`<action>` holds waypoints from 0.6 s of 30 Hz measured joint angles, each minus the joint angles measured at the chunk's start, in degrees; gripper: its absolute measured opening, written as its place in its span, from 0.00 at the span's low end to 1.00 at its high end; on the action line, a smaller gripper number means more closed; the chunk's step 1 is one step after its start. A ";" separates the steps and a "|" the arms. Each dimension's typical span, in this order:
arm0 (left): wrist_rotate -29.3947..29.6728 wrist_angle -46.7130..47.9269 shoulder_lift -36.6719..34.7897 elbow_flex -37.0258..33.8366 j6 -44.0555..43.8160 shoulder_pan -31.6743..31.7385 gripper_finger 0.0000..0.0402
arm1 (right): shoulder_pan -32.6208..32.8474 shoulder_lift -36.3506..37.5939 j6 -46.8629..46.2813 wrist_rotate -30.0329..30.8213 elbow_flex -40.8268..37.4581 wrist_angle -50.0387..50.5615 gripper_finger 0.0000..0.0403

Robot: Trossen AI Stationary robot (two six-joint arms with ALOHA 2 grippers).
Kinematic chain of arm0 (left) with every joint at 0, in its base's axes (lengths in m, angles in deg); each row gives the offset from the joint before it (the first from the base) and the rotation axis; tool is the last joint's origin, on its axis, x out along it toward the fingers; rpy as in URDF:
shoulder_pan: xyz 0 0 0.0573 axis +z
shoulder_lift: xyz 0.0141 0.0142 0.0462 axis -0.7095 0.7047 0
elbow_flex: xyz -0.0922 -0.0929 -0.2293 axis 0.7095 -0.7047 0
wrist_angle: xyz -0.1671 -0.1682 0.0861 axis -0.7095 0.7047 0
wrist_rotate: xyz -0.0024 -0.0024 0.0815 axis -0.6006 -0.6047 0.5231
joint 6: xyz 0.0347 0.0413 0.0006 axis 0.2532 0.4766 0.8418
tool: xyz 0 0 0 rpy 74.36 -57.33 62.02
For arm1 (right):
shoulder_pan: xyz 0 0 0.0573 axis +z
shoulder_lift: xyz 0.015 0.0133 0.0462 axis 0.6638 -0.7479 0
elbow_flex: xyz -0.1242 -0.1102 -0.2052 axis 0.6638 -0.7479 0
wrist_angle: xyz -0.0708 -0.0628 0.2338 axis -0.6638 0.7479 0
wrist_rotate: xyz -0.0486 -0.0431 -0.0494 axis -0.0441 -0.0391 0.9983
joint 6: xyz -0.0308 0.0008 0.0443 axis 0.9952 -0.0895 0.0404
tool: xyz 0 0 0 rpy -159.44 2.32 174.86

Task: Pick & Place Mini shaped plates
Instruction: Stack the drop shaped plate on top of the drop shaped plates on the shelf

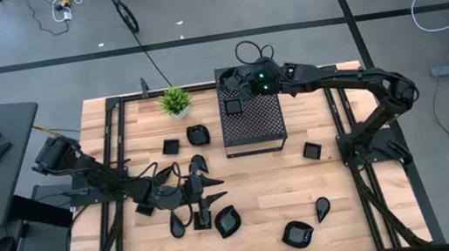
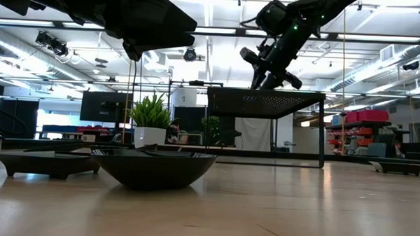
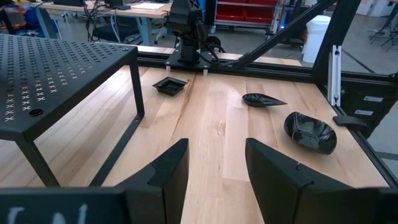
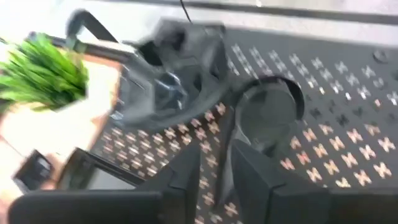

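Left fingers parted, empty, right fingers blurred, grip unclear, over perforated box

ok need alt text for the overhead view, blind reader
Overhead view of a wooden table scattered with small black plates. The right end effector reaches over the far corner of a black perforated box where one square plate sits, while the left end effector hovers among the near plates. A potted plant stands beside the box.

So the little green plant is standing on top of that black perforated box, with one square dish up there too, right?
Not quite. The high view shows the plant standing on the wooden table, beside the perforated box. The square dish does sit on the box.
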 joint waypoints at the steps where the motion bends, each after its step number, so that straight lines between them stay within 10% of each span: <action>1: -0.01 0.02 0.00 0.00 0.00 0.00 0.41 | 0.00 0.42 0.34 -0.02 0.00 -0.58 0.22; 18: 0.01 0.15 0.00 0.00 -0.61 0.00 0.41 | -0.10 2.16 4.69 5.37 -3.91 -1.48 0.03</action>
